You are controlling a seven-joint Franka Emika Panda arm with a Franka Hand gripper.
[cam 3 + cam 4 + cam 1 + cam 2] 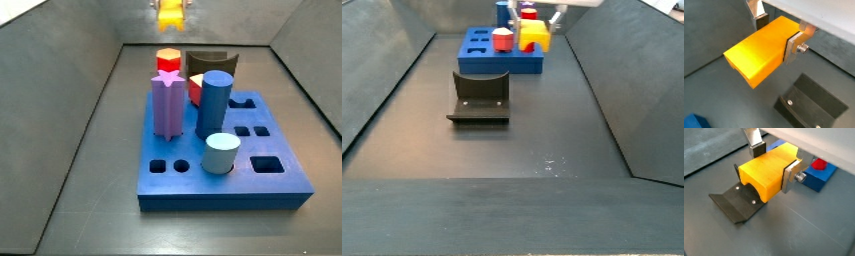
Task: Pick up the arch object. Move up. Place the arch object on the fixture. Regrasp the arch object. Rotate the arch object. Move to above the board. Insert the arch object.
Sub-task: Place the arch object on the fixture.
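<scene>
Gripper: the gripper (777, 30) is up in the air, both silver fingers (793, 46) clamped on the arch object (759, 50) in both wrist views; it sits at the top centre of a side view (171, 8).
Arch object: the yellow-orange block is carried clear of the floor, hanging in the upper middle of a side view (535, 38), poking out past the fingertips with the pads on its 2 opposite flat sides.
Fixture: the fixture (739, 203) lies on the grey floor, lower left in a wrist view, apart from the block and below it.
Board: the board (225, 150) fills the centre of a side view, pegs standing in it, several holes free.
Handling: looks like a rigid, light plastic piece with smooth, possibly slippery faces; I'd judge the flat sides the right place to pinch, near the middle, so it won't swivel.
Stage: lifted, not yet set on the fixture.
</scene>
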